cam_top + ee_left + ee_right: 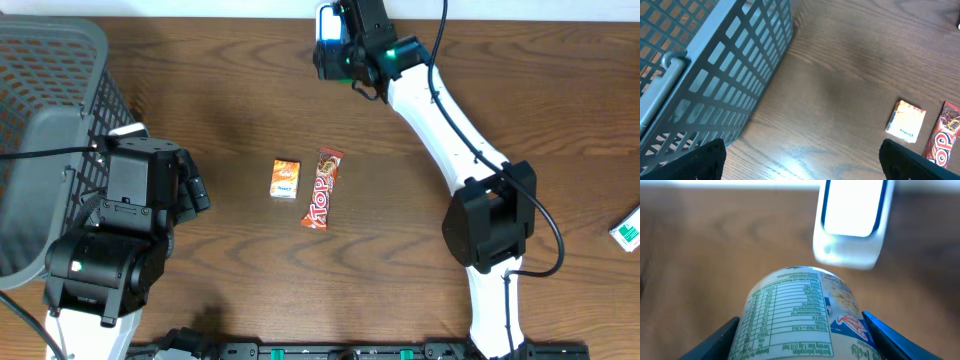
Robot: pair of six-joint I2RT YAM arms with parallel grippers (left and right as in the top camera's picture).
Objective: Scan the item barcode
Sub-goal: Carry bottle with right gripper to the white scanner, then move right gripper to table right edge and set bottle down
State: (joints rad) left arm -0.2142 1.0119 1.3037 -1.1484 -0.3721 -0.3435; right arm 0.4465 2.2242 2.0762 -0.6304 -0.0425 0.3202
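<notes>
White round tub (802, 312), nutrition panel up, held on its side near scanner (852, 222); scanner white, blue-edged, window glowing.

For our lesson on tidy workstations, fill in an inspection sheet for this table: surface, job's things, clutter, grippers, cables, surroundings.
Surface: brown wood-grain table, no spills seen.
Job's things: tub with its printed nutrition label facing the wrist camera, held just short of the white scanner.
Clutter: orange box beside a Top candy bar; green-white packet at the right edge.
Grippers: left gripper open and empty; right gripper closed on the tub.
Cables: black cable along the right arm.
Surroundings: grey mesh basket at the left; beyond the table, nothing seen.
</notes>
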